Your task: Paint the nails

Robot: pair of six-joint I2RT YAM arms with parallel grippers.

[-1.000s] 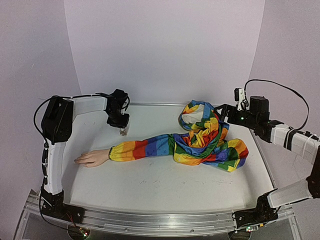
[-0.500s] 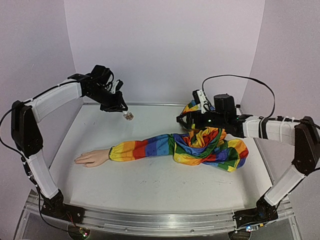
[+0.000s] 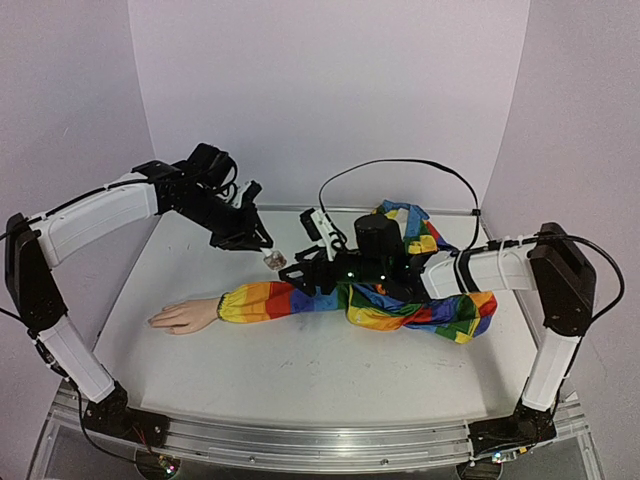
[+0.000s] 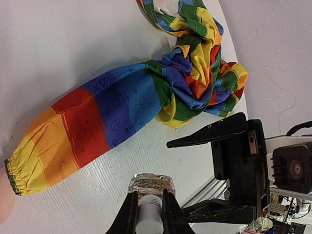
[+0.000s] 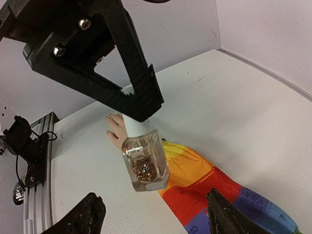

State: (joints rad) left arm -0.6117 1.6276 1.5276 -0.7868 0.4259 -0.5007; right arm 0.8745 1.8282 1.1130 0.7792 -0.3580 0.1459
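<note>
White table (image 3: 300, 370), level, pale walls on three sides. Lying directly on it: rainbow-striped sleeve (image 3: 290, 297), stretched flat left to right mid-table and bunched in a heap at its right end. Mannequin hand (image 3: 185, 316) rests on the surface at the left cuff, fingers pointing left.

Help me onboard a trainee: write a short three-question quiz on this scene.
1. True or false: the left hand grips the glass bottle by its white cap.
2. Pick one. The right hand is: A shut on a brush; B open beside the bottle; C shut on the bottle.
3. Short answer: what pokes out of the rainbow sleeve at its cuff?

Key: 1 true. 2 B. 3 the mannequin hand.
</note>
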